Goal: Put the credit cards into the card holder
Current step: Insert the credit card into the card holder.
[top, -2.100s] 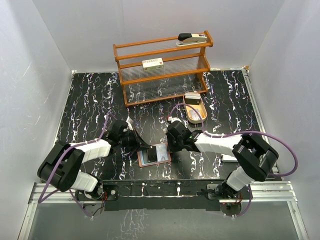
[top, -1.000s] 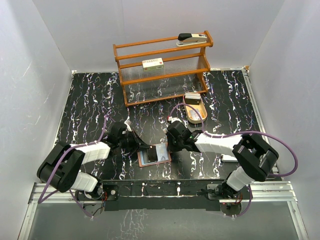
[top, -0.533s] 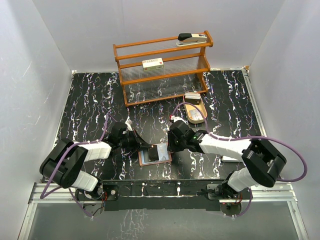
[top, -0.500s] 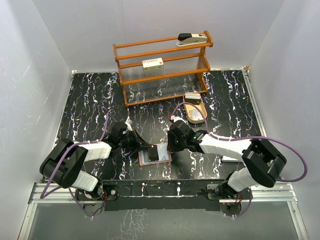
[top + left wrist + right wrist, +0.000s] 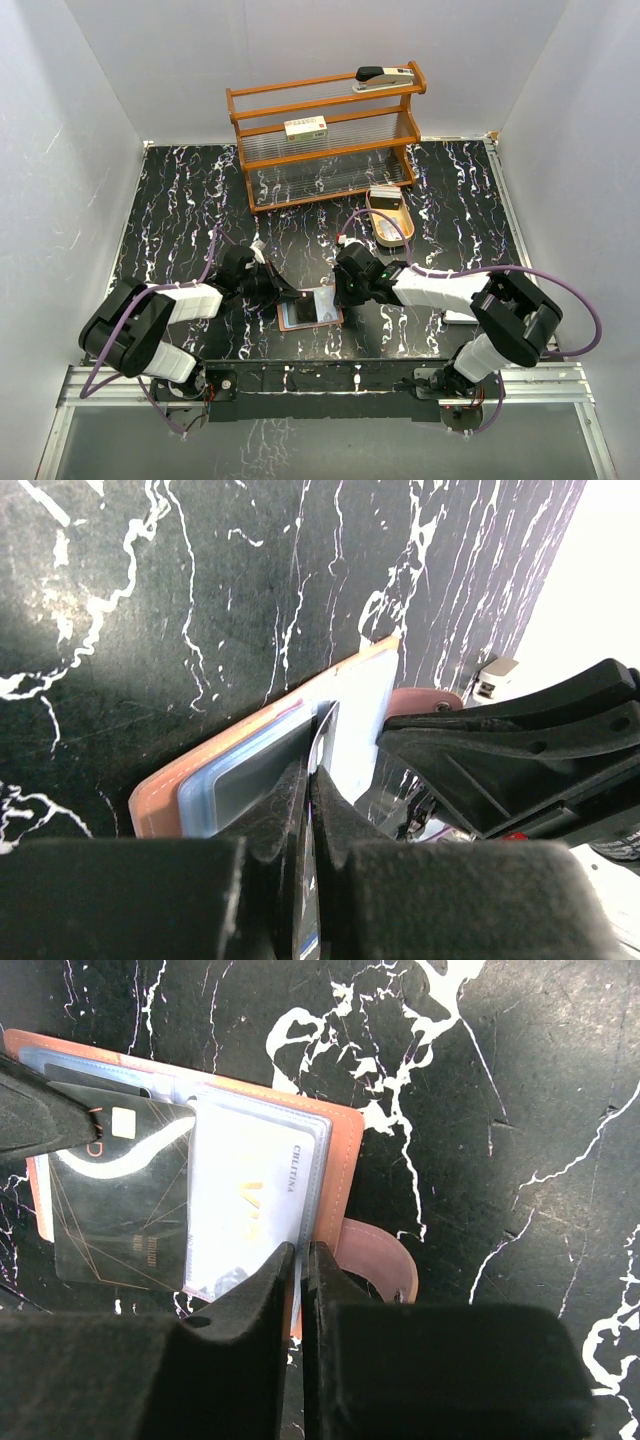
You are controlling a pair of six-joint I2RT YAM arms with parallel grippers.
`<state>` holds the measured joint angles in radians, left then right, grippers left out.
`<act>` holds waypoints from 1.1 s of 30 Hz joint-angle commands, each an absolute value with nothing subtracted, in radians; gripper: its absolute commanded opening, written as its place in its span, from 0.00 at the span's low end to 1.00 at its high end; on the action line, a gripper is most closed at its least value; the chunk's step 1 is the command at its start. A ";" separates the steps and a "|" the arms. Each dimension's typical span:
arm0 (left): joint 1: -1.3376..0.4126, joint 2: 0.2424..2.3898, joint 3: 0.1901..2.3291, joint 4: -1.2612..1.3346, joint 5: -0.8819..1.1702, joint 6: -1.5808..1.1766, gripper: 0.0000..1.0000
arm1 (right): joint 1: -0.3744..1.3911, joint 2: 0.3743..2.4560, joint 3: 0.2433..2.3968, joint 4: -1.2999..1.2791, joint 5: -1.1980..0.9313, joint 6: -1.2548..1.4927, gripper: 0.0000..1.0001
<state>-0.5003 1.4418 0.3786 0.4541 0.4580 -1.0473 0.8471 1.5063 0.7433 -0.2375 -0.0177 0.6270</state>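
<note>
- Two pincers are meeting over the card holder [image 5: 345, 1160], which is lying open and flat on the black marbled tabletop [image 5: 180, 200], near its front edge and between the two arms.
- The left pincer [image 5: 312, 772] is reaching in from the holder's left side, its fingers pressed together on a thin credit card [image 5: 120, 1210].
- That card is showing dark in the right wrist view, with a small chip and a pale curved stripe. It is hanging over the holder's left page and reaching past the holder's edge on one side.
- The right pincer [image 5: 299, 1260] is coming in from the opposite side, its fingers nearly touching and pinching the edge of the holder's right page, just beside the closing tab [image 5: 380, 1260].
- A second, white card [image 5: 250, 1190] is sitting inside the clear pocket of that right page, just beside the dark one.
- Farther back, a wooden rack [image 5: 320, 150] is standing well apart from the holder, carrying a stapler [image 5: 385, 77] on its top shelf and a small cream box [image 5: 306, 127] on the shelf below.
- An oval wooden tray [image 5: 408, 222] is resting on the tabletop to the right of the rack's foot; I cannot tell what is lying in it.
</note>
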 commanded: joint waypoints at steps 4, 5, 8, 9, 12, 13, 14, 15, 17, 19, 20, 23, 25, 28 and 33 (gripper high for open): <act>-0.501 1.381 0.378 0.347 0.482 -0.989 0.00 | 0.853 1.519 0.720 -0.208 0.023 0.620 0.03; -0.501 1.384 0.376 0.353 0.485 -0.993 0.00 | 0.853 1.521 0.719 -0.206 0.022 0.620 0.03; -0.500 1.402 0.376 0.382 0.488 -0.999 0.00 | 0.853 1.525 0.719 -0.201 0.017 0.619 0.02; -0.500 1.412 0.376 0.397 0.493 -1.003 0.00 | 0.853 1.527 0.719 -0.201 0.018 0.618 0.02; -0.502 1.440 0.380 0.424 0.510 -1.027 0.00 | 0.853 1.524 0.718 -0.204 0.020 0.618 0.02; -0.501 1.446 0.378 0.433 0.512 -1.034 0.00 | 0.852 1.524 0.717 -0.204 0.021 0.618 0.02; -0.501 1.448 0.375 0.445 0.512 -1.040 0.00 | 0.853 1.521 0.714 -0.204 0.021 0.618 0.02; -0.501 1.450 0.374 0.450 0.510 -1.043 0.00 | 0.852 1.519 0.712 -0.203 0.022 0.620 0.02; -0.501 1.457 0.376 0.456 0.505 -1.043 0.00 | 0.853 1.516 0.708 -0.201 0.023 0.621 0.02; -0.501 1.464 0.376 0.468 0.493 -1.042 0.00 | 0.853 1.517 0.704 -0.200 0.021 0.622 0.02; -0.502 1.466 0.376 0.473 0.482 -1.036 0.00 | 0.853 1.517 0.704 -0.198 0.020 0.623 0.02; -0.501 1.478 0.372 0.491 0.451 -1.025 0.00 | 0.852 1.519 0.704 -0.196 0.014 0.623 0.02; -0.501 1.496 0.371 0.513 0.444 -1.023 0.00 | 0.854 1.519 0.704 -0.195 0.013 0.623 0.02; -0.502 1.514 0.373 0.536 0.434 -1.012 0.00 | 0.854 1.517 0.701 -0.195 0.012 0.625 0.02; -0.501 1.513 0.368 0.540 0.402 -0.976 0.00 | 0.854 1.512 0.691 -0.190 0.011 0.629 0.01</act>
